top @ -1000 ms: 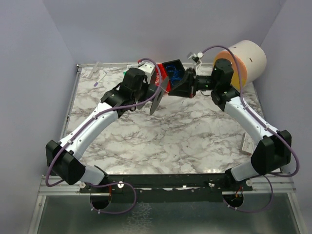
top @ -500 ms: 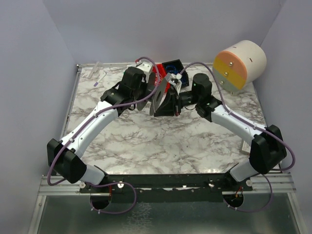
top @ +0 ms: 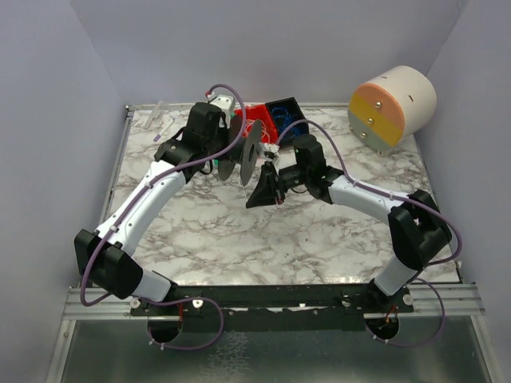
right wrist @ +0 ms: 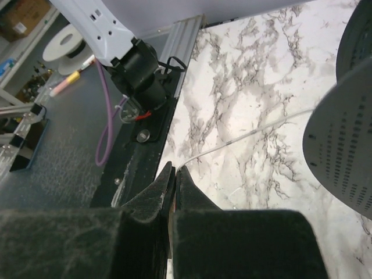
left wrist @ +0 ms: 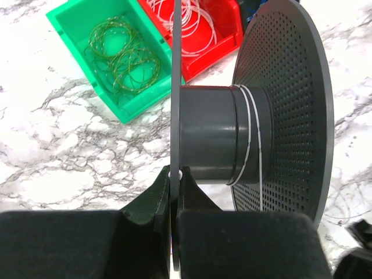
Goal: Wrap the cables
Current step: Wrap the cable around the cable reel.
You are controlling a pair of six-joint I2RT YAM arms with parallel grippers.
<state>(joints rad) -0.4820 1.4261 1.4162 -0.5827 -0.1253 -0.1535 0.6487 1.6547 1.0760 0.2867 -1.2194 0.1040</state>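
My left gripper (left wrist: 174, 174) is shut on the thin flange of a dark grey spool (left wrist: 215, 136) and holds it above the table (top: 239, 152). A whitish cable (left wrist: 250, 139) makes about two turns round the spool's hub. My right gripper (right wrist: 174, 170) is shut on the end of that whitish cable (right wrist: 244, 136), which runs taut to the spool (right wrist: 346, 145). In the top view it (top: 259, 194) sits just below the spool. Green cable coils (left wrist: 122, 55) lie in a green bin (left wrist: 70, 23); whitish coils (left wrist: 192, 17) lie in a red bin (left wrist: 224, 46).
A black bin (top: 286, 114) stands beside the red one at the table's back. A large cream, orange and yellow cylinder (top: 391, 104) lies at the back right. A small white item (top: 164, 124) lies at the back left. The table's front rail (right wrist: 145, 133) shows near my right gripper.
My right gripper has swung left and toward the front, from beside the black bin to below the spool, drawing the whitish cable along. My left gripper has kept the spool about where it was.
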